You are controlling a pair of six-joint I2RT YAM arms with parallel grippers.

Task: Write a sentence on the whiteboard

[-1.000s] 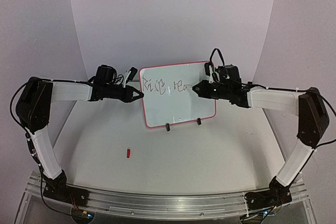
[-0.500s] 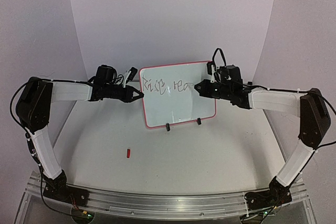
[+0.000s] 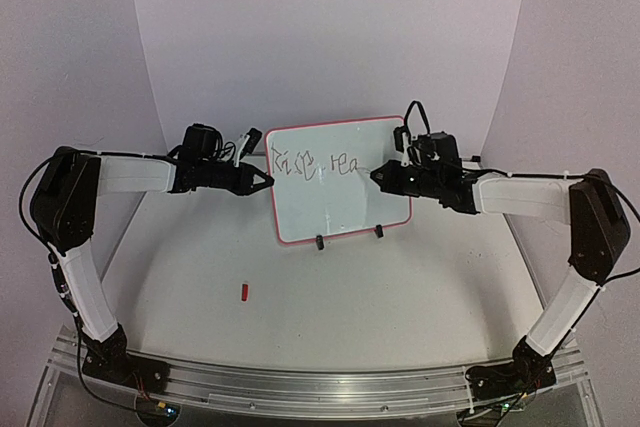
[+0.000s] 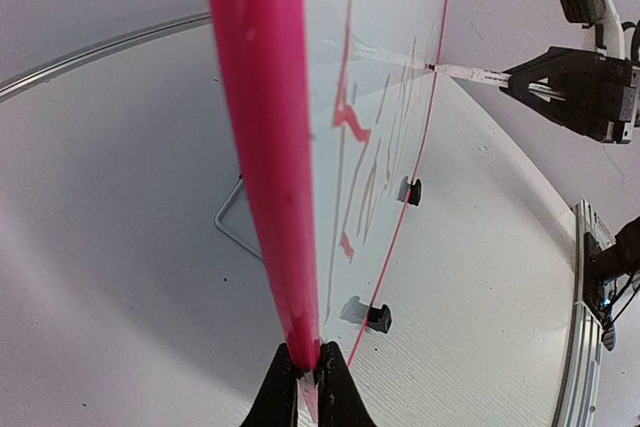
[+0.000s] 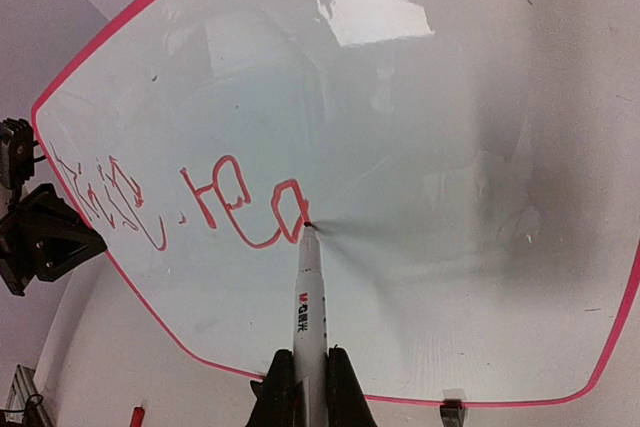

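The whiteboard (image 3: 340, 209) stands on the counter (image 3: 300, 297), its left edge clamped by the left pincer (image 3: 266, 180). The right pincer (image 3: 378, 175), closed on the marker (image 5: 309, 297), has just added an "a": the sentence (image 3: 318, 163), across the whiteboard's upper half, reads "Rise, rea", still unfinished.

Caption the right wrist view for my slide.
Right gripper holds the marker tip on the whiteboard, the sentence unfinished; left gripper grips its edge.
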